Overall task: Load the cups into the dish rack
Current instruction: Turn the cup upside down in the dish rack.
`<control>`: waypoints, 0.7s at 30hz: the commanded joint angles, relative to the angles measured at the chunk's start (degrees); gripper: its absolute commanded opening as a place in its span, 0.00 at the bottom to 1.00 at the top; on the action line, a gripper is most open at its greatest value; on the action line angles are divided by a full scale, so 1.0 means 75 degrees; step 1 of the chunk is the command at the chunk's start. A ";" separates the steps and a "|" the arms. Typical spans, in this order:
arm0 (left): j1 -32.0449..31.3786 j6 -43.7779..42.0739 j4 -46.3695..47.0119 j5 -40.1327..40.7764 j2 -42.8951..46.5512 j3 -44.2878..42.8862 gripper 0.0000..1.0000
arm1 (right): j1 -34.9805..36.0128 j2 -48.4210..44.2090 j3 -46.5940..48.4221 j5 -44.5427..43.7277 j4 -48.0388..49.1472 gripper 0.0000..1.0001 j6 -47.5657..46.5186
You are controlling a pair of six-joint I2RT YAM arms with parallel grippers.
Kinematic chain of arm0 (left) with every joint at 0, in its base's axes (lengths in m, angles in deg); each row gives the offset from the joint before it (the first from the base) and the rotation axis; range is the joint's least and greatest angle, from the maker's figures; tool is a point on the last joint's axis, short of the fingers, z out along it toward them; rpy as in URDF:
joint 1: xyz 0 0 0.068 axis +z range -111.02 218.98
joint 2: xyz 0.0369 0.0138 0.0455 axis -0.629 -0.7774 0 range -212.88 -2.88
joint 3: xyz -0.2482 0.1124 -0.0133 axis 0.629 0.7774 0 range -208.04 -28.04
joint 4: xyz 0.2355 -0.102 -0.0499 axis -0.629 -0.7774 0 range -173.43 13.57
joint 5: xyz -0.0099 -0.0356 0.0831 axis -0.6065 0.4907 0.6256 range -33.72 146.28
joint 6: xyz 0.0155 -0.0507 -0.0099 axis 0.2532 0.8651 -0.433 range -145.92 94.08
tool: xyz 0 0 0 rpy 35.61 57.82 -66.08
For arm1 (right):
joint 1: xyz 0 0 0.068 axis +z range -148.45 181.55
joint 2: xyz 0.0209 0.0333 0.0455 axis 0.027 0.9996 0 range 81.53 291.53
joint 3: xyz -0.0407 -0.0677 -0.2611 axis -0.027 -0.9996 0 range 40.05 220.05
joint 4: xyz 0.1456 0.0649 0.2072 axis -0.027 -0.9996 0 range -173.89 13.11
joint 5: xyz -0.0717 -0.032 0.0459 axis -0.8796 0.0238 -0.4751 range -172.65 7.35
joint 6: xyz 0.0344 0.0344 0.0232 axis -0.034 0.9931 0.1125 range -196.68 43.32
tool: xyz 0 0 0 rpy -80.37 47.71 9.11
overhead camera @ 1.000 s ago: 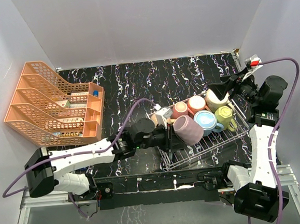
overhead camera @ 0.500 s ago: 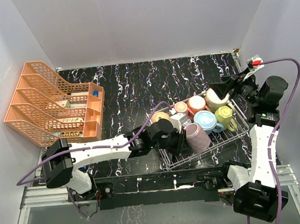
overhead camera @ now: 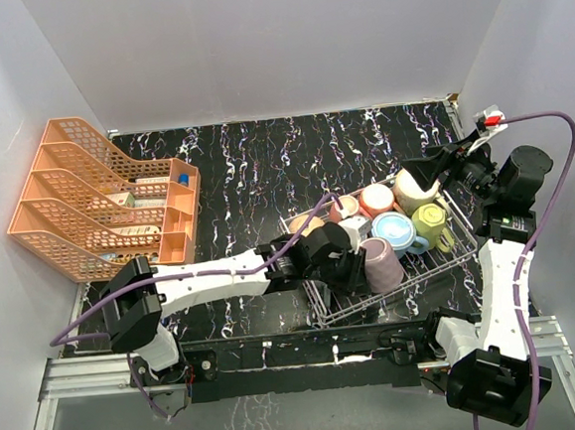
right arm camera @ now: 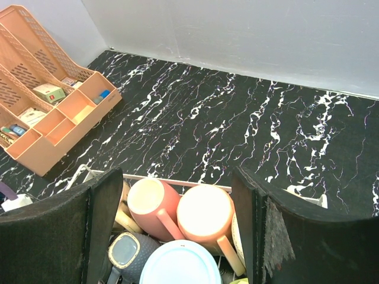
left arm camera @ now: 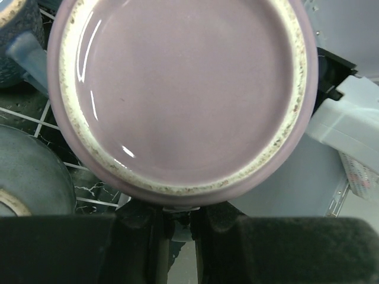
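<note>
Left end effector point(left arm camera: 177, 214) clenched on mauve mug point(left arm camera: 183, 89), prob by its handle. Mug tipped sideways, low in near-left part of dish rack point(overhead camera: 414, 300); can't tell if it's resting on wires. Right end effector point(overhead camera: 426, 174) released, empty, over rack's far-right corner. Risk: thin grip lets mug swing & clip grey mug point(left arm camera: 23, 171) just beside, or roll on release

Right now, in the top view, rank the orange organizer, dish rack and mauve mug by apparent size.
1. Orange organizer and dish rack, about alike; I won't rank them.
2. Mauve mug, clearly smallest.
</note>
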 commanded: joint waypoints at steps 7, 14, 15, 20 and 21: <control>-0.0025 -0.0617 -0.0965 0.0338 -0.0394 -0.1211 0.00 | -0.0061 -0.0211 -0.0100 -0.0085 0.0438 0.76 0.0097; 0.0016 -0.0993 -0.1752 0.0770 -0.0602 -0.1505 0.00 | -0.0073 -0.0258 -0.0144 -0.0077 0.0484 0.76 0.0127; 0.0014 -0.1041 -0.1858 0.0819 -0.0633 -0.1551 0.00 | -0.0073 -0.0274 -0.0155 -0.0072 0.0485 0.76 0.0135; 0.0010 -0.1252 -0.2082 0.0951 -0.0757 -0.1661 0.00 | -0.0070 -0.0259 -0.0150 -0.0035 0.0497 0.76 0.0154; 0.0010 -0.1298 -0.2112 0.1000 -0.0786 -0.1684 0.00 | -0.0072 -0.0258 -0.0155 -0.0036 0.0497 0.76 0.0158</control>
